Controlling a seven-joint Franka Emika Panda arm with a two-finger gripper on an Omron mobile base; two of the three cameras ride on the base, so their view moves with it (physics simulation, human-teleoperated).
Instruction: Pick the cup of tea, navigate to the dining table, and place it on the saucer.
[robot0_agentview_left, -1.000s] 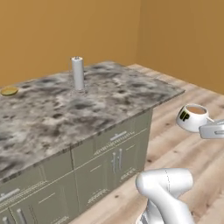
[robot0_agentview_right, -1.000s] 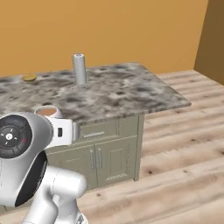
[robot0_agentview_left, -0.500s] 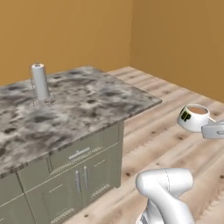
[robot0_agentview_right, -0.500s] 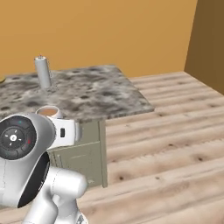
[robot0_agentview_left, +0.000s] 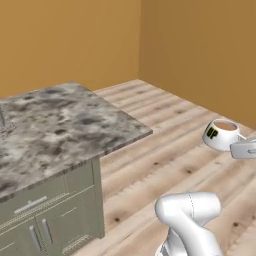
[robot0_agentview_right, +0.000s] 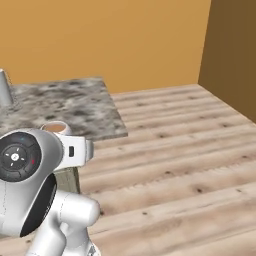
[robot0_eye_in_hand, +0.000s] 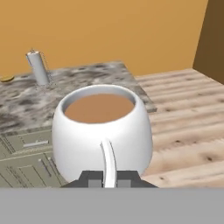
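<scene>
Jaws (robot0_eye_in_hand: 105, 183) were clamped tight on the thin handle of the cup of tea (robot0_eye_in_hand: 103, 131), fingertips (robot0_eye_in_hand: 91, 181) pressed to either side of it at the bottom of the hand view. Cup was held upright, level, brown liquid sitting just below the rim. In the left base view the cup (robot0_agentview_left: 222, 134) hung in the air at the right edge, above the wooden floor (robot0_agentview_left: 170, 150), black-and-yellow mark facing the camera, well apart from the counter. In the right base view the cup's rim (robot0_agentview_right: 55, 128) just peeked over the white arm (robot0_agentview_right: 30, 180) at the left, rest of it hidden behind the arm.

Marbled counter (robot0_agentview_left: 60, 125) with olive cabinet drawers (robot0_agentview_left: 40, 220) underneath sat on the left in the left base view; its corner pointed toward the floor. Same counter (robot0_agentview_right: 70, 107) was in the upper left of the right base view. A grey cylinder (robot0_eye_in_hand: 37, 68) stood upright on the counter far behind the cup in the hand view, also at the left edge of the right base view (robot0_agentview_right: 4, 89). A small yellow thing (robot0_eye_in_hand: 6, 79) lay at the far left edge of the counter in the hand view, too small to tell what it was.

Orange walls (robot0_agentview_left: 190, 45) met in a corner behind the floor
</scene>
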